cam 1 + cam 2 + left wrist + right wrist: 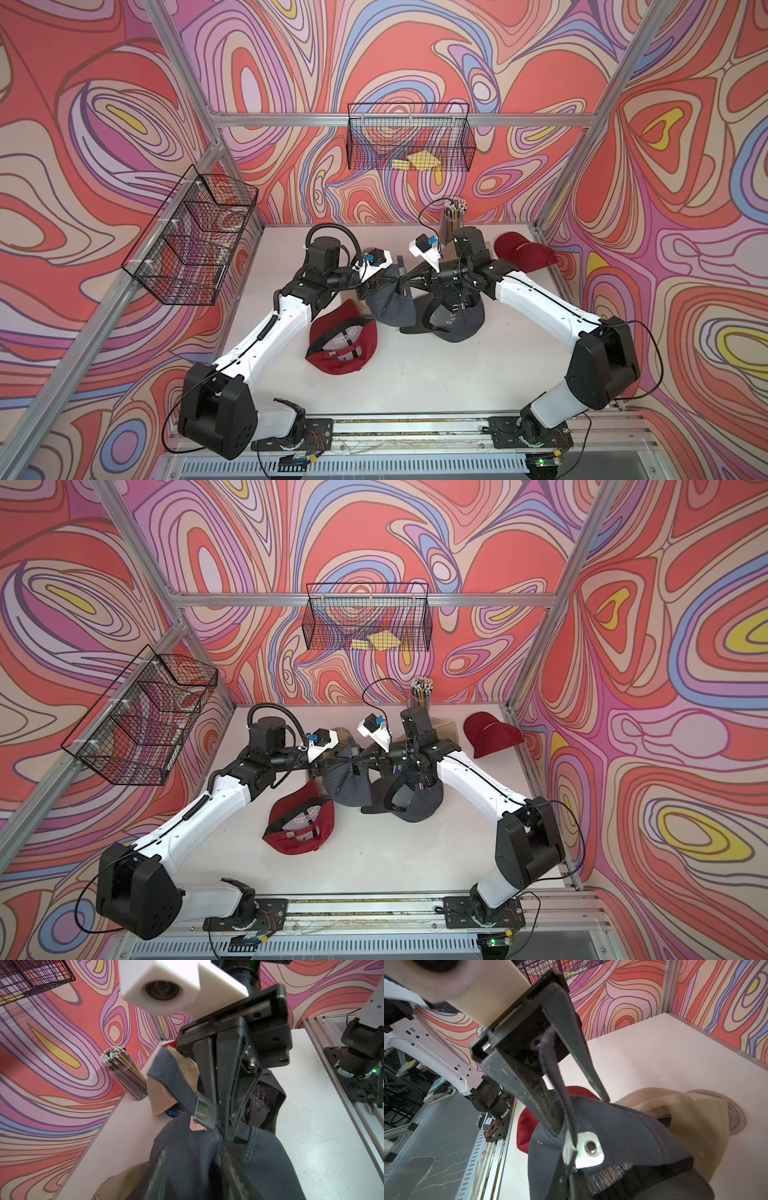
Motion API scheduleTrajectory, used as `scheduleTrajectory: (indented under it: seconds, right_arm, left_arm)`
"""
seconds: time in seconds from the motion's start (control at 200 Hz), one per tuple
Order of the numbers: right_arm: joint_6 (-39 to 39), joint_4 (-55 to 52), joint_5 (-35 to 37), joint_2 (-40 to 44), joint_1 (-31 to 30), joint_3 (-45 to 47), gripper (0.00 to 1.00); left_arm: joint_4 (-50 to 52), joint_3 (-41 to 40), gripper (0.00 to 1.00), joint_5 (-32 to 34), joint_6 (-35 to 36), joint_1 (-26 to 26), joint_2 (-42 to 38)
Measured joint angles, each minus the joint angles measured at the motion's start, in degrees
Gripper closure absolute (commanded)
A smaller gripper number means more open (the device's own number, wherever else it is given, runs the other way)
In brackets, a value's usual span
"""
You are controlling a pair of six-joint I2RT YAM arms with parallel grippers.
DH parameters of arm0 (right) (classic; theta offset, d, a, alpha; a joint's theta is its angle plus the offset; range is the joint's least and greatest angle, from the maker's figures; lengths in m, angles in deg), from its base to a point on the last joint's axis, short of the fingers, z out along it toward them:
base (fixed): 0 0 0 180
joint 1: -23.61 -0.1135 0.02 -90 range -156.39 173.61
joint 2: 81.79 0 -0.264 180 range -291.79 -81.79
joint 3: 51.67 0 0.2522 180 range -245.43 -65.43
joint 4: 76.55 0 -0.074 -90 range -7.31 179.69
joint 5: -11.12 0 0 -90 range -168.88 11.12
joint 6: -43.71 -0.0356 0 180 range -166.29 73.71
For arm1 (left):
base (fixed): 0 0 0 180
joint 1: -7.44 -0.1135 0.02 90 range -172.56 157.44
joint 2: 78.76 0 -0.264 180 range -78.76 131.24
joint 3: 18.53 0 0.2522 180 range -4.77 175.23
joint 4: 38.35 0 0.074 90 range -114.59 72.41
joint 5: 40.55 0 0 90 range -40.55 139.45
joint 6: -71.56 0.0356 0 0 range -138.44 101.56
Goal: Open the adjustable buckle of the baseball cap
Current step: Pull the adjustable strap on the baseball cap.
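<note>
A: The left gripper (pixel 581 1114) sat half-open astride the dark grey fabric baseball cap (pixel 392 309), which hung between both grippers. Pinching or not, I couldn't tell.
B: Steadying it, I'd say. The right gripper (pixel 226 1132) opposite was clamped shut on the band beside the silver metal buckle (pixel 589 1150).
A: Containers?
B: Beyond them, a black wire basket (pixel 457 145) held yellow pieces (pixel 422 160); a clear plastic cup (pixel 449 226), pencils (pixel 455 204).

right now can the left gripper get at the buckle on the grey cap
Probably yes: the left gripper stands open astride the strap, close to the buckle with nothing between; the right gripper pinches the grey cap beside it.
</note>
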Motion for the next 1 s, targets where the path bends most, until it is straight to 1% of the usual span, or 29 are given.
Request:
scheduleTrajectory:
  seconds: [0.25,0.426,0.506,0.606,0.751,0.921,1.002]
  right_arm:
    - [0.0,-0.07,-0.79,0.0,0.0,0.0,1.0]
    - [0.0,-0.2,-1.42,0.0,0.0,-0.04,1.0]
    - [0.0,-0.31,-1.64,-0.02,0.04,-0.17,1.0]
    - [-0.02,-0.35,-1.75,-0.24,0.07,-0.55,1.0]
    - [-0.44,-0.22,-1.75,-0.37,0.09,-0.68,1.0]
    - [-1.88,0.02,-1.75,-0.37,0.09,-0.59,1.0]
    - [-2.4,0.07,-1.68,-0.37,0.09,-0.52,1.0]
  left_arm:
    - [0.96,0.68,0.59,0.72,0.96,0.98,0.79]
    - [-0.35,0.68,0.63,1.51,-0.04,1.07,0.79]
    - [-0.46,0.68,0.69,1.4,-0.7,1.16,0.79]
    - [-0.44,0.68,0.82,1.31,-1.16,1.6,0.79]
    - [-0.28,0.68,1.0,1.62,-1.18,2.51,0.79]
    - [-0.31,1.03,1.0,4.37,-1.86,4.52,1.46]
    - [-0.55,1.46,1.0,5.75,-4.83,5.4,2.1]
